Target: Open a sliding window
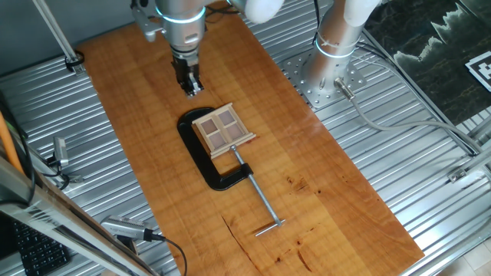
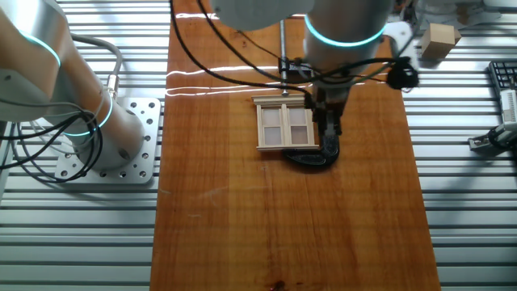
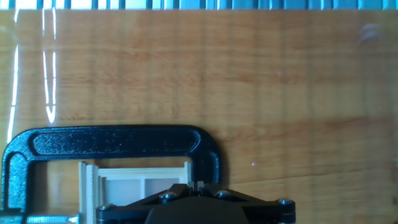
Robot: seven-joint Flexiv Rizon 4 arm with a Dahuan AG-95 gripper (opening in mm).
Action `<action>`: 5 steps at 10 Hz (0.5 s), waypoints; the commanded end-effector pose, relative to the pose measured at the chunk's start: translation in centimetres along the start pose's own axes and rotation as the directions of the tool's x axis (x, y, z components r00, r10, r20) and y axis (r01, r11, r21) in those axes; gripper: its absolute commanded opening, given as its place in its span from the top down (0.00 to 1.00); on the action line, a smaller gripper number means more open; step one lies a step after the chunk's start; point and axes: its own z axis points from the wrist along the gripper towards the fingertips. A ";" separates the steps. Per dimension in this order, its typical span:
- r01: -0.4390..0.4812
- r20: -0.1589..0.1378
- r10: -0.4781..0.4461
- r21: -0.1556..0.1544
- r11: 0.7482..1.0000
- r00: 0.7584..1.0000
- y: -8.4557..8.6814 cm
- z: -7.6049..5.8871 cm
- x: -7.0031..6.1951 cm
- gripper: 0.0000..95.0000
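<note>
Window: the small sliding window (image 1: 223, 131) lies near the middle of the wooden board (image 1: 322, 199), held in the clamp.
Clamp: black clamp (image 1: 201, 162) wraps the window frame; its long screw (image 1: 259, 196) points toward one short edge of the board.
Gripper: the gripper (image 1: 192, 89) hangs above the board just beside the clamp's curved back, fingers pressed together, pinching nothing.
Contact: gripper apart from the window.

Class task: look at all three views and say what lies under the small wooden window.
The window lies flat within the black clamp, on the wooden board. The surface directly beneath it is covered by its frame. The gripper hangs apart from it, touching nothing.
</note>
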 end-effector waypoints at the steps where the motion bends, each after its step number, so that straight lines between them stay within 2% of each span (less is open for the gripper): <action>1: -0.019 -0.002 0.019 0.001 1.000 1.000 0.8 0.6 0.5 1.00; 5: -0.045 -0.030 0.045 0.001 0.999 0.999 2.3 1.7 1.2 1.00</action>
